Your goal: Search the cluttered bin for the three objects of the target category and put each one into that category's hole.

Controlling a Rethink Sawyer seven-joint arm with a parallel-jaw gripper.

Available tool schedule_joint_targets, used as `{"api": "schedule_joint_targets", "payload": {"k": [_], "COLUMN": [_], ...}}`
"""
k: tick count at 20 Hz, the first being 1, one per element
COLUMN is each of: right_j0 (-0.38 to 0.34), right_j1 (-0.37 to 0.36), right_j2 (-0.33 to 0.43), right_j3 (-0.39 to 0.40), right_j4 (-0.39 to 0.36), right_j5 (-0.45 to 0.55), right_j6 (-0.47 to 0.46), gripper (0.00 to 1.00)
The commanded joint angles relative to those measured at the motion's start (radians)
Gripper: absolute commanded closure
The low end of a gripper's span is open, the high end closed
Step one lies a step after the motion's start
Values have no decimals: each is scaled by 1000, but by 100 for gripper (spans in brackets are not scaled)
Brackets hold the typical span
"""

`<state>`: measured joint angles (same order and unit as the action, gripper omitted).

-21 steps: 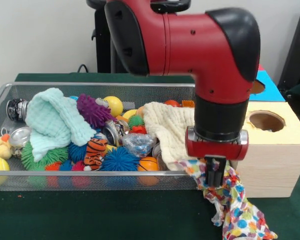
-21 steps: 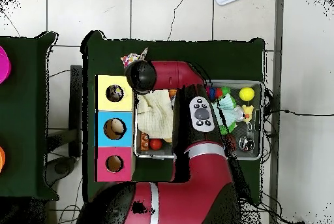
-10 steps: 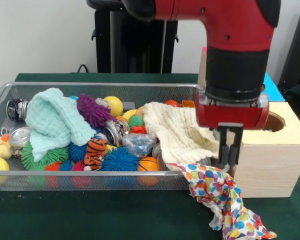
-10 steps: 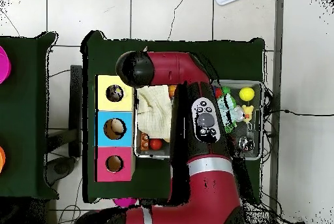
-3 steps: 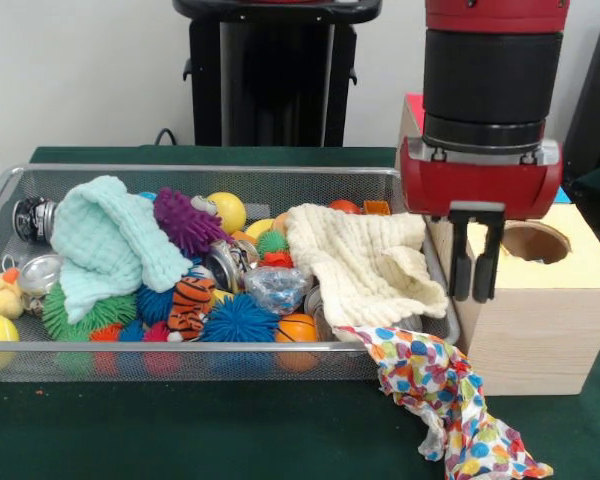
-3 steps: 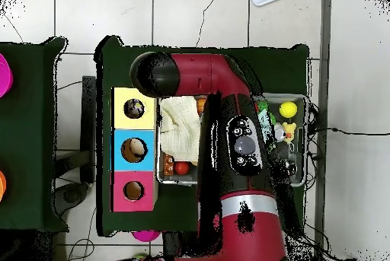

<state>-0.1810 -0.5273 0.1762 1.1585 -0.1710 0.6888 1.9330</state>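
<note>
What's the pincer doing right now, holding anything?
Pincer: open and empty, hanging above the spotted cloth, which drapes over the basket corner.

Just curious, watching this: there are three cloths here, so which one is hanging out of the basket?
The multicoloured dotted cloth: it spills over the wire basket's front corner onto the green table. The cream cloth and mint cloth lie inside.

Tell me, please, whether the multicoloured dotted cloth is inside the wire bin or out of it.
Mostly out: the dotted cloth hangs over the wire bin front corner onto the green table.
</note>
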Motion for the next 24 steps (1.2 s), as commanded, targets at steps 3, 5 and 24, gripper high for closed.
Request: {"api": "schedule_joint_targets", "payload": {"k": [3, 5, 24], "right_j0": [10, 10, 29], "right_j1": [24, 43, 141], "right_j2": [39, 45, 8], "right_j3": [105, 98, 102], "right_j4": [8, -5, -120], "right_j5": [80, 66, -52], "right_j6": [25, 4, -31], "gripper": [0, 0, 0]}}
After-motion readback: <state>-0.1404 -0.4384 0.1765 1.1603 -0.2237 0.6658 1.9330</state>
